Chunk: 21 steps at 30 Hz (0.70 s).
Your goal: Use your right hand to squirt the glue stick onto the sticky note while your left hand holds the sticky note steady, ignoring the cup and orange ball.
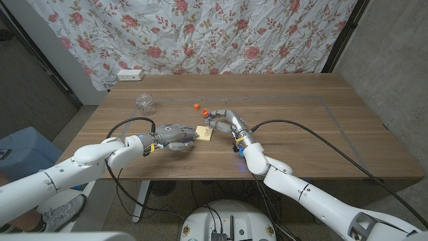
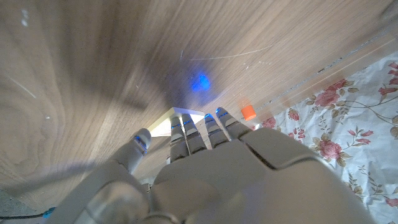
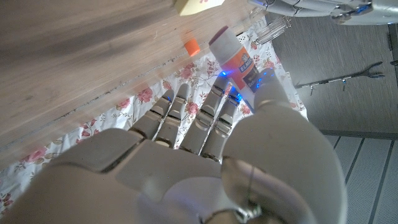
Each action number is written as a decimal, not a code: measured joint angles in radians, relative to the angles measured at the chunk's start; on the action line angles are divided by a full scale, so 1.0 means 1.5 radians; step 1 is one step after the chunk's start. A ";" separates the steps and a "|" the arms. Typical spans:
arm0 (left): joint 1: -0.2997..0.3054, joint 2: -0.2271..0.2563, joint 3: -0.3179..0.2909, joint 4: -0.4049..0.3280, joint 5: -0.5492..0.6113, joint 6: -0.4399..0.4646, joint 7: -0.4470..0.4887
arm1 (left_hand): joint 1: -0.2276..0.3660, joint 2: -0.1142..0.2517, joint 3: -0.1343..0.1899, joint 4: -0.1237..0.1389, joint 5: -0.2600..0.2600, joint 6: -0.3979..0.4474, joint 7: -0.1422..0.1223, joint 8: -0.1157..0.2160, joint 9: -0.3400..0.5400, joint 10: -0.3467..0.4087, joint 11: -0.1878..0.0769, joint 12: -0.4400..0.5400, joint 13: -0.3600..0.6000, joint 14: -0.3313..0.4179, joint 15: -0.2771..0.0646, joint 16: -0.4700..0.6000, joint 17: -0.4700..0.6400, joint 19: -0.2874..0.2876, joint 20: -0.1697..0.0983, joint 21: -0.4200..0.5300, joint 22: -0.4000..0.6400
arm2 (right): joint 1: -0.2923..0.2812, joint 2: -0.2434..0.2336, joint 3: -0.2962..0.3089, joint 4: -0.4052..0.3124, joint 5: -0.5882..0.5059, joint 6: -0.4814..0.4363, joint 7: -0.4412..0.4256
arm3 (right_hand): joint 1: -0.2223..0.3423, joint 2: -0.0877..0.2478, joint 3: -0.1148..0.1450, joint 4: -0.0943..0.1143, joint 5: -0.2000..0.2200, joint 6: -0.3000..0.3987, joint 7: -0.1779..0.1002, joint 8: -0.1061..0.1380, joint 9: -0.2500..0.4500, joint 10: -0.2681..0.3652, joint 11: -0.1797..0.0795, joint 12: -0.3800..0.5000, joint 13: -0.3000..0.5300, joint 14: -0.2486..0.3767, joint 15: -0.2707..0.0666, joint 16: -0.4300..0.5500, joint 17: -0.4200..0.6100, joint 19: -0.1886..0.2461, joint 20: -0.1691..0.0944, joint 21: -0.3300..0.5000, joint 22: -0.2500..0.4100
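Right hand near the table's middle in the head view grips the glue stick, tip aimed down over the sticky note; the left hand, fingers together, presses the note's nine o'clock edge. An orange cap lies at twelve, a cup toward ten. Left wrist view: fingers rest on the note. Right wrist view: fingers wrap the orange-labelled stick.
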 measured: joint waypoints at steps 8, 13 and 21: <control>0.002 0.000 0.000 -0.003 -0.001 0.007 -0.004 | 0.000 0.000 0.000 0.000 0.000 0.003 0.004 0.001 0.000 0.000 0.000 0.000 0.000 0.002 0.002 0.000 0.000 0.000 0.000 0.000 0.000 | 0.009 0.009 -0.008 0.020 0.000 0.005 -0.001 | 0.000 0.000 0.000 0.000 0.000 0.000 0.000 0.000 0.000 0.000 0.000 0.000 0.000 0.000 0.000 0.000 0.000 0.000 0.000 0.000 0.000; 0.003 0.001 -0.001 -0.006 -0.001 0.010 -0.006 | 0.000 0.000 0.000 0.000 0.000 0.003 0.004 0.001 0.000 0.003 0.004 0.000 0.000 0.002 0.002 0.000 0.000 0.000 0.000 0.000 0.001 | 0.014 0.014 -0.012 0.034 0.001 0.009 -0.001 | 0.000 0.000 0.000 0.000 0.000 0.000 0.000 0.000 0.000 0.000 0.000 0.000 0.000 0.000 0.000 0.000 0.000 0.000 0.000 0.000 0.000; 0.004 0.001 -0.001 -0.007 -0.001 0.015 -0.009 | 0.000 0.000 0.000 0.000 0.000 0.003 0.004 0.001 0.001 0.006 0.001 0.000 0.000 0.005 0.000 0.000 0.000 0.000 0.000 0.000 0.002 | 0.020 0.020 -0.017 0.049 0.003 0.011 -0.002 | 0.000 0.000 0.000 0.000 0.000 0.000 0.000 0.000 0.001 0.000 0.000 0.000 0.000 0.000 0.000 0.000 0.000 0.000 0.000 0.000 0.000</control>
